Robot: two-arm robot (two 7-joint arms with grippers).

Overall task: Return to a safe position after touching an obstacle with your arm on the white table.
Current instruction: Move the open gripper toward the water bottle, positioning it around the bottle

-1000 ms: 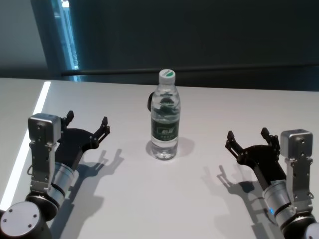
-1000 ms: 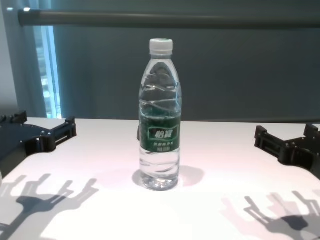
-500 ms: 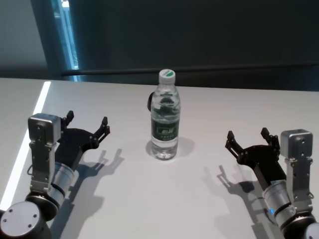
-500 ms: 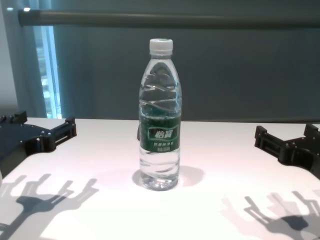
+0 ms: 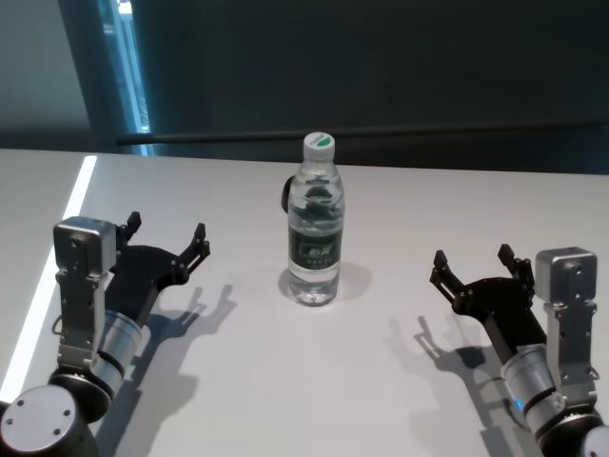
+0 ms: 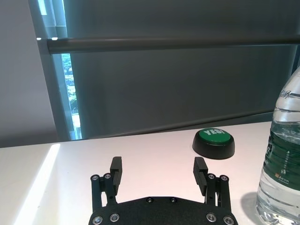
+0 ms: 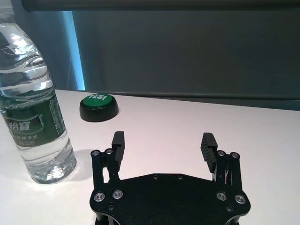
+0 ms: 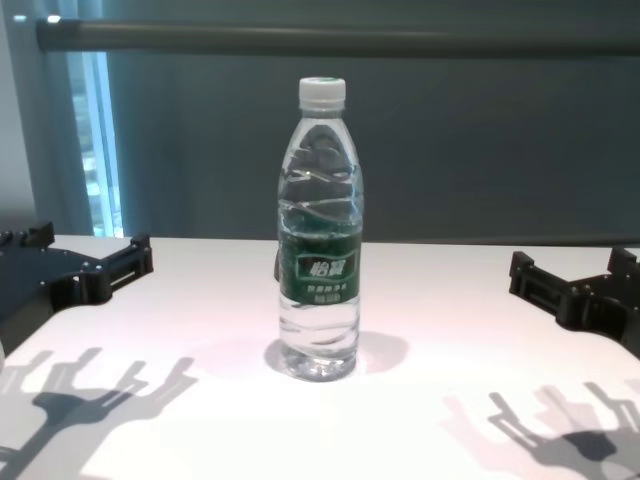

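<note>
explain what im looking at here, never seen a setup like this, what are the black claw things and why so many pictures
This is a two-armed robot seen through four cameras at one moment. The head view looks down from above, the chest view sits lower, and each wrist view looks out over one arm's own claw. The black claws are its grippers: the left gripper and the right gripper hover either side of the white table, jaws open, holding nothing. Between them, touching neither, a clear water bottle stands upright with a white cap and green label. Behind it lies a green push button on a black base.
</note>
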